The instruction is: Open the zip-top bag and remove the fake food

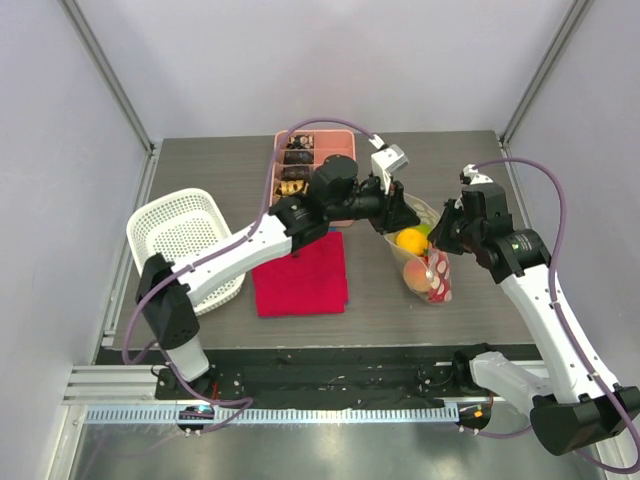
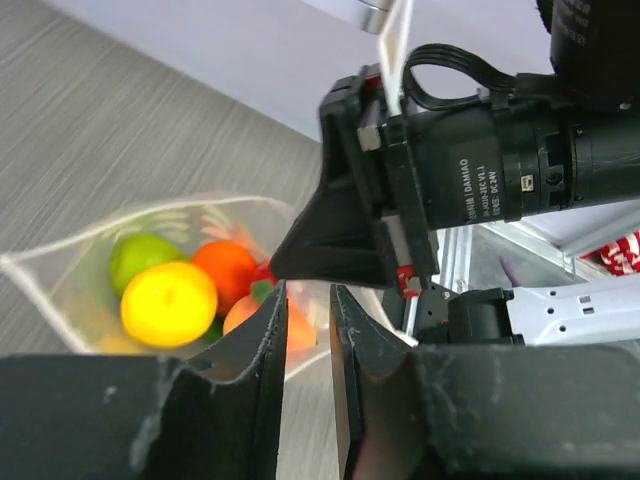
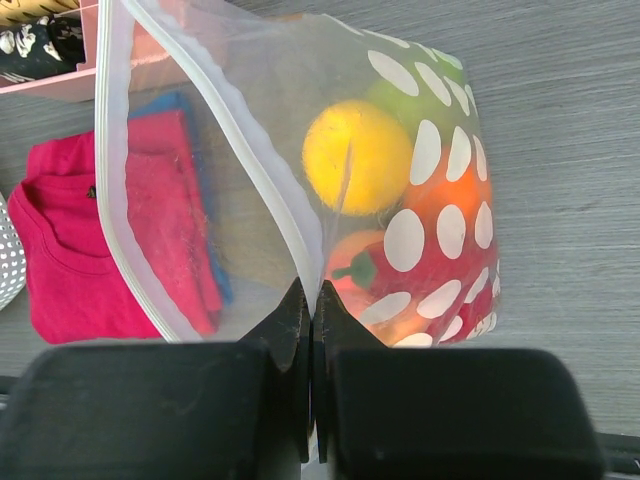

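Note:
The zip-top bag (image 1: 428,268), clear with white polka dots, stands right of centre with its mouth open. Inside lies the fake food: a yellow fruit (image 3: 357,157), a green one (image 2: 140,258), an orange (image 2: 225,270) and a red chili (image 3: 400,285). My right gripper (image 1: 446,238) is shut on the bag's right rim, as the right wrist view (image 3: 312,300) shows. My left gripper (image 1: 405,216) is above the bag's mouth. Its fingers (image 2: 268,340) stand a narrow gap apart, with bag film showing in that gap.
A red cloth (image 1: 300,272) lies left of the bag. A pink divided tray (image 1: 330,148) with dark pieces sits at the back, partly under the left arm. A white lattice basket (image 1: 185,235) stands at the left.

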Robot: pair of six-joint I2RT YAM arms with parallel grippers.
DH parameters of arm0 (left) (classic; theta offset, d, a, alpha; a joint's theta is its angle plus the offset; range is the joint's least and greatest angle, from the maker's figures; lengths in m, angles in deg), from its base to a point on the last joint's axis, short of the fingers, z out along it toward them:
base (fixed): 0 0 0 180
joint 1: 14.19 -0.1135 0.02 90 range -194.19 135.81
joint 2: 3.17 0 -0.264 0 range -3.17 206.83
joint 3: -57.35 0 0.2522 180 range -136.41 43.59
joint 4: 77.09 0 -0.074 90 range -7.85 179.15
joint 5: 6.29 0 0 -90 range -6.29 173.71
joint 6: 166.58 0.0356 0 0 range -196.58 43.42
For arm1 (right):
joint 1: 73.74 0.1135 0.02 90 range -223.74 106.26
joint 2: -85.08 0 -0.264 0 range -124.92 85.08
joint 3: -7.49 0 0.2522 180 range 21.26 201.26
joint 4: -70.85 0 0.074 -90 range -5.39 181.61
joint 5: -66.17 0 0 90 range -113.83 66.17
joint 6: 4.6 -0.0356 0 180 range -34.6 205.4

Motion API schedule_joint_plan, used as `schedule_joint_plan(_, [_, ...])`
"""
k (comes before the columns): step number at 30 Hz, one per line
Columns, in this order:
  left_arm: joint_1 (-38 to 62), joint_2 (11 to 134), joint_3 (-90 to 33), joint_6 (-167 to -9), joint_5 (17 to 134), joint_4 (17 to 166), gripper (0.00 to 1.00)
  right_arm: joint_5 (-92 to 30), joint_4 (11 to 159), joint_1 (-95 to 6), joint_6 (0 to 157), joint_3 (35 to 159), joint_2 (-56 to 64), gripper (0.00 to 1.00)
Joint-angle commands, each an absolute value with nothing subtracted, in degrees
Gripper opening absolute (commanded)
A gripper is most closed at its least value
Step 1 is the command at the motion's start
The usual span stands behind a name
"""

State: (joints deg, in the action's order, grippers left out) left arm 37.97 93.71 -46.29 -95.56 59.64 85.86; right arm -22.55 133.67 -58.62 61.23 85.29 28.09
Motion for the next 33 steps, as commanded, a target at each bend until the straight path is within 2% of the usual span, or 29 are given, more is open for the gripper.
schedule_joint_plan(1, [39.6, 100.4, -49.7, -93.1, 54.5, 87.7, 0.25, -23.1, 131.9, -58.2, 60.5, 86.7, 29.5, 0.01])
schedule_joint_plan(5, [40.2, 104.7, -52.4, -92.6, 56.0, 85.0, 0.20, -23.0, 132.2, -58.1, 60.3, 87.5, 29.5, 0.01])
schedule_joint_plan(9, [41.3, 104.9, -49.2, -88.5, 54.6, 86.6, 0.20, -23.0, 132.2, -58.1, 60.3, 87.9, 30.0, 0.01])
schedule_joint_plan(16, [43.1, 104.8, -45.7, -81.5, 58.1, 88.9, 0.39, -25.9, 131.6, -58.1, 60.3, 87.9, 30.0, 0.01])
schedule_joint_plan(22, [44.0, 108.0, -48.0, -80.2, 60.8, 88.0, 0.45, -27.4, 131.4, -58.1, 60.0, 88.2, 30.2, 0.01])
schedule_joint_plan(33, [44.1, 111.5, -49.2, -79.7, 64.4, 87.9, 0.40, -28.1, 131.8, -58.0, 60.3, 89.1, 30.2, 0.01])
